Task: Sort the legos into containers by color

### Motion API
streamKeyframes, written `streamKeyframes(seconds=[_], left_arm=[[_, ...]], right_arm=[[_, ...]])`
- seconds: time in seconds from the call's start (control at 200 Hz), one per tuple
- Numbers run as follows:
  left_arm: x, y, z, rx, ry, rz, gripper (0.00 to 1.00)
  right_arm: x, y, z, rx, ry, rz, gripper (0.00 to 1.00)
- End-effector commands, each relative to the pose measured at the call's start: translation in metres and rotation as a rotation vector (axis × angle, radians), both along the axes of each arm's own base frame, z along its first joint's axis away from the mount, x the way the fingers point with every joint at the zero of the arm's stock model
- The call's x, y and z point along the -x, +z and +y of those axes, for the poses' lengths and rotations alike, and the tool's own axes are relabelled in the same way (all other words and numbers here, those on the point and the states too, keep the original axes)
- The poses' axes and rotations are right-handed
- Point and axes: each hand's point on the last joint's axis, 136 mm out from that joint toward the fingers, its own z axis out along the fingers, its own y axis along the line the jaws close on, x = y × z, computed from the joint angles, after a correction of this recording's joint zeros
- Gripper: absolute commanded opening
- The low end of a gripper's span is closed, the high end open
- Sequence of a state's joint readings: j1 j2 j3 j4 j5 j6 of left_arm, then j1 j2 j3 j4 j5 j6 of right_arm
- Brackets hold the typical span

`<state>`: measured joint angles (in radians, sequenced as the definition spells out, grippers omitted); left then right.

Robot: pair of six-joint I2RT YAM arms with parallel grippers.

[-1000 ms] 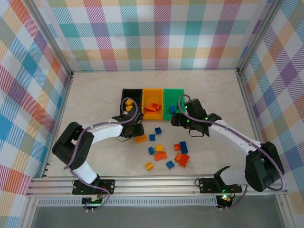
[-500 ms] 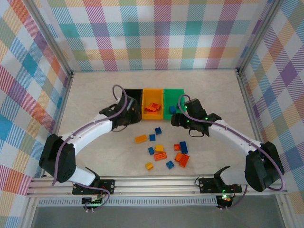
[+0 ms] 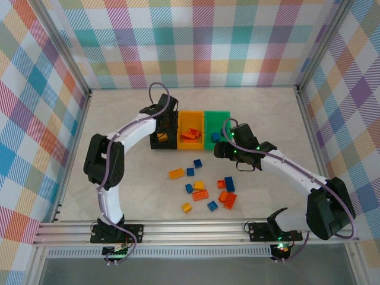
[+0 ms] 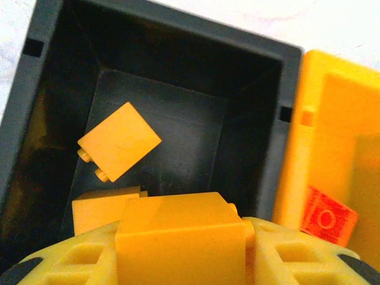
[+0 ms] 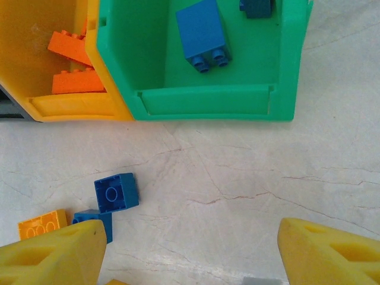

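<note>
Since the earlier frame, the left gripper (image 3: 161,124) has been moved from the loose pile to above the black rectangular plastic bin (image 4: 255,136), upper centre of the top view. It is letting go of a yellow studded plastic brick (image 4: 178,228). The right gripper (image 5: 190,255) is held wide and empty below the green plastic bin (image 5: 208,104). Sorted bricks are already held in all three joined bins (image 3: 191,113); about a dozen loose plastic bricks (image 3: 200,194) remain at lower centre.

This is a robotics lab test cell. A marble-patterned tabletop (image 3: 267,113) is boxed in by an aluminium extrusion frame (image 3: 196,228) and by flat wall panels (image 3: 202,41) printed with a pastel check. Two cabled robot arms, the left arm (image 3: 127,133) and the right arm (image 3: 285,169), are bolted to the frame's near rail.
</note>
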<state>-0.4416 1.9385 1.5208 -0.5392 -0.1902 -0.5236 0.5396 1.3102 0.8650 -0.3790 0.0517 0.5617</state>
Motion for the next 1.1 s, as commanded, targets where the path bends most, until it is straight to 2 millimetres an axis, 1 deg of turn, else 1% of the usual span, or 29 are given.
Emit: streamKeyframes(seconds=[0.0,0.055,0.185,0.255,0.31,0.415,0.475,0.535,0.565,0.585,0.665,0.69,0.755,0.78,0.845,0.94,1.005,1.095], left_arm=[[-0.008,0.006,0.009,-0.029,0.025,0.003,0.45],[-0.009,0.002,0.006,-0.022,0.024,0.013,0.49],[-0.007,-0.004,0.003,-0.006,0.020,0.025,0.64],[-0.006,-0.002,0.000,0.006,0.014,0.022,0.71],[-0.004,0.001,-0.003,0.010,0.009,0.018,0.74],[0.000,0.016,-0.010,0.048,-0.006,-0.007,0.80],[0.005,0.032,-0.016,0.079,-0.020,-0.040,0.84],[0.013,0.048,-0.022,0.107,-0.041,-0.072,0.89],[0.018,0.054,-0.026,0.123,-0.053,-0.082,0.91],[0.022,0.062,-0.028,0.139,-0.062,-0.097,0.92],[0.042,0.076,-0.036,0.187,-0.100,-0.124,0.98],[0.049,0.079,-0.038,0.199,-0.111,-0.129,1.00],[0.068,0.082,-0.042,0.223,-0.139,-0.139,1.00],[0.075,0.082,-0.043,0.232,-0.145,-0.139,1.00],[0.094,0.072,-0.043,0.246,-0.157,-0.121,1.00],[0.114,0.057,-0.037,0.279,-0.151,-0.094,1.00],[0.126,0.047,-0.032,0.289,-0.141,-0.079,1.00],[0.137,0.038,-0.026,0.296,-0.132,-0.068,1.00]], right_arm=[[0.000,0.011,-0.003,-0.011,-0.004,-0.029,0.77],[0.001,0.012,-0.004,-0.014,-0.003,-0.031,0.77],[0.003,0.012,-0.003,-0.014,0.006,-0.033,0.78],[0.004,0.012,-0.004,-0.011,0.009,-0.031,0.78],[0.004,0.012,-0.004,-0.009,0.009,-0.029,0.78],[0.007,0.011,-0.004,-0.006,0.018,-0.019,0.77],[0.010,0.008,-0.006,0.004,0.023,-0.003,0.76],[0.014,0.002,-0.010,0.030,0.017,0.028,0.75],[0.017,-0.003,-0.014,0.048,0.009,0.052,0.74],[0.020,-0.007,-0.016,0.061,0.006,0.070,0.74],[0.033,-0.026,-0.022,0.097,0.003,0.149,0.73],[0.037,-0.032,-0.025,0.108,0.000,0.172,0.73],[0.048,-0.050,-0.031,0.140,-0.003,0.237,0.72],[0.052,-0.055,-0.032,0.149,-0.001,0.257,0.72],[0.062,-0.067,-0.036,0.174,0.003,0.304,0.71],[0.074,-0.079,-0.037,0.211,0.025,0.360,0.66],[0.081,-0.083,-0.036,0.235,0.044,0.375,0.63],[0.089,-0.083,-0.034,0.262,0.072,0.382,0.63]])
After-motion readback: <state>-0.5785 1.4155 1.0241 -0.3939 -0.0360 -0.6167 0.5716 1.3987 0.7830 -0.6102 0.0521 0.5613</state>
